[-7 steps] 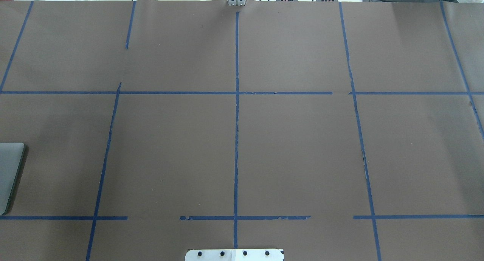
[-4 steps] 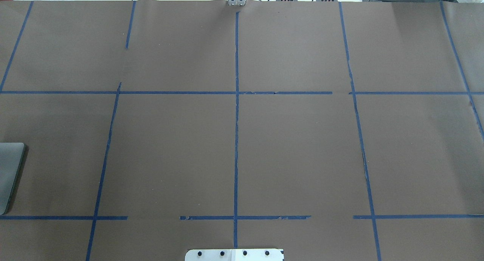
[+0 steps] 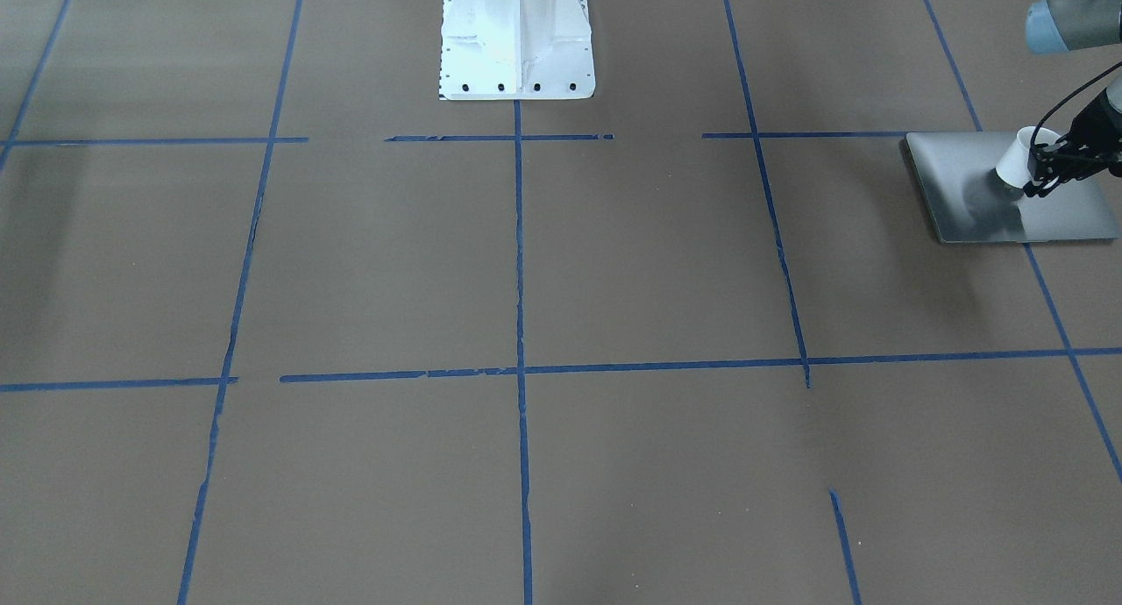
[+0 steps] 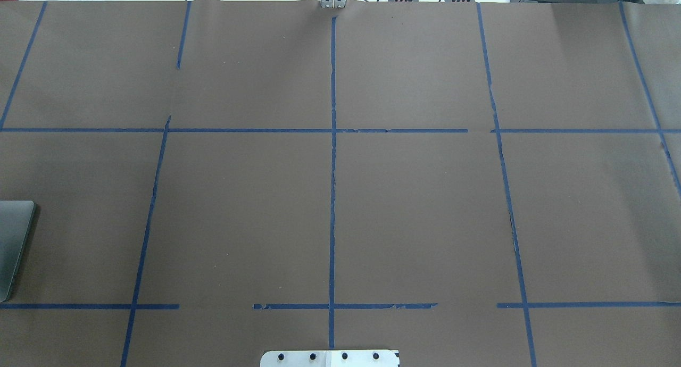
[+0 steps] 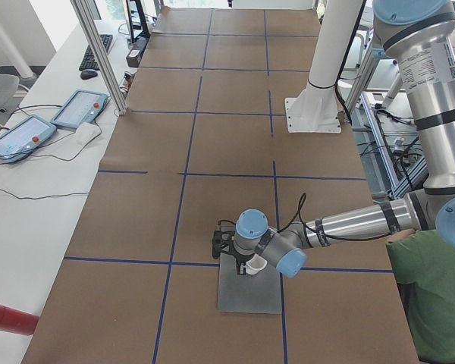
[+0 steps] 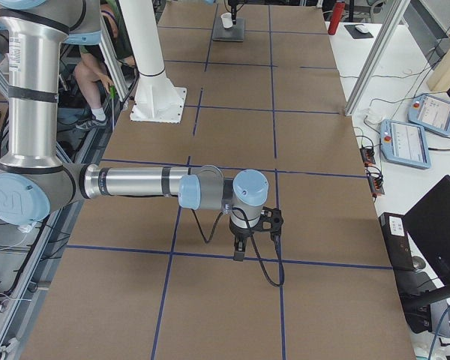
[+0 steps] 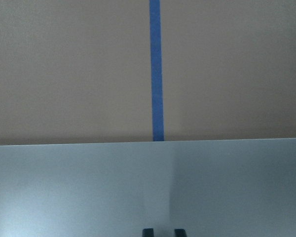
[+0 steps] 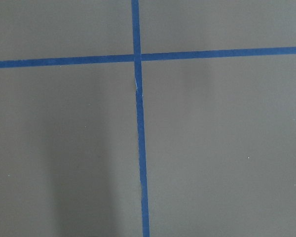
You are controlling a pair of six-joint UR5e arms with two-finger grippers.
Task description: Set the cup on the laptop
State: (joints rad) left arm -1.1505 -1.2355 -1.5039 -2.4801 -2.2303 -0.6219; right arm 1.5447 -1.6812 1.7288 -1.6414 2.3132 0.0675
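The silver-grey laptop (image 3: 964, 193) lies shut near the table's end on my left side; only its corner shows in the overhead view (image 4: 13, 239). The small white cup (image 3: 1017, 160) is over the lid's middle, on it or just above it. My left gripper (image 3: 1043, 180) is shut on the cup's side away from the table's middle. The exterior left view shows the cup (image 5: 255, 265) under that gripper (image 5: 243, 265). The left wrist view shows the lid (image 7: 89, 187) and two close fingertips (image 7: 149, 231), not the cup. My right gripper (image 6: 238, 255) points down over bare table; I cannot tell its state.
The white robot base (image 3: 515, 44) stands at the table's robot-side edge. Blue tape lines (image 8: 136, 57) grid the brown table cover. A person in green (image 5: 432, 296) sits beside the left arm. Teach pendants (image 5: 80, 110) lie on the side bench.
In the overhead view the laptop's visible corner has grown darker, as under a shadow. Nothing else there has moved.
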